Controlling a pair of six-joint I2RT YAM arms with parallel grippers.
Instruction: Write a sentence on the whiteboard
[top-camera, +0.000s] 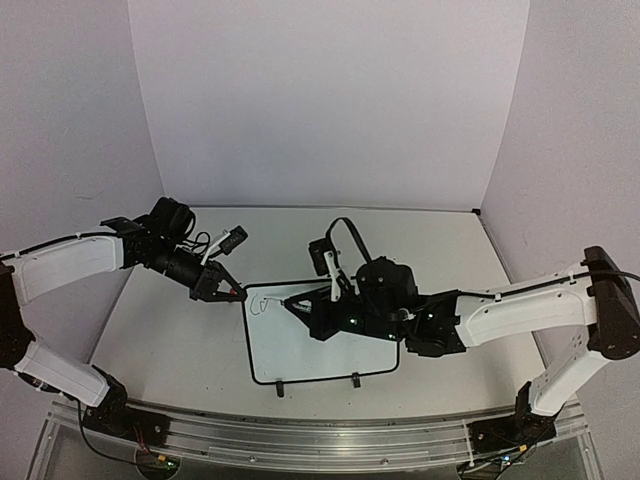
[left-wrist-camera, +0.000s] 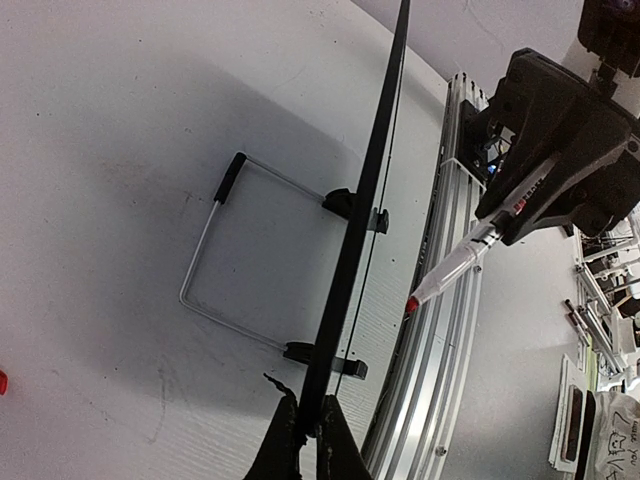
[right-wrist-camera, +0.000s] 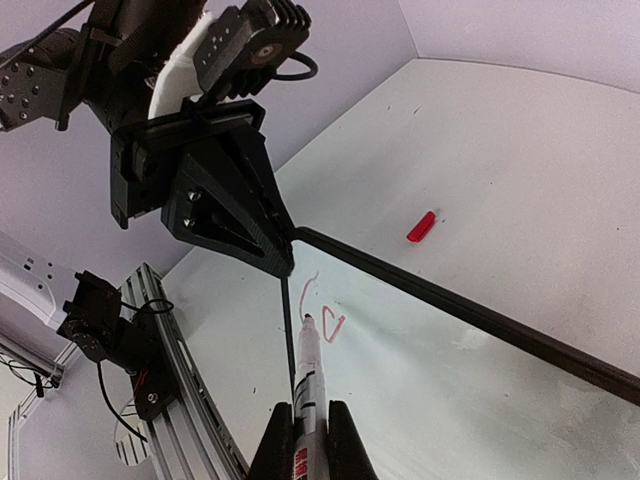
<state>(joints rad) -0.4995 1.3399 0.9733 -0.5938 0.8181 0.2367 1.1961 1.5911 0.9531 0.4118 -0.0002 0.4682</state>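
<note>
step: first letters of sentence (right-wrist-camera: 322, 318) | whiteboard (top-camera: 300, 350) mid-table | left gripper (top-camera: 232, 292) pinched shut on its far-left corner | right gripper (top-camera: 292, 303) clamps marker (right-wrist-camera: 308, 370), tip at board's far-left | advice: light even pressure, small strokes, corner held firm

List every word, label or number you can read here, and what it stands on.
"Cv": red strokes, probably these two letters, on the whiteboard.
Red print on the marker barrel: too blurred to read.
Handwriting on a paper sheet at the edge of the left wrist view: too small to read.
</note>
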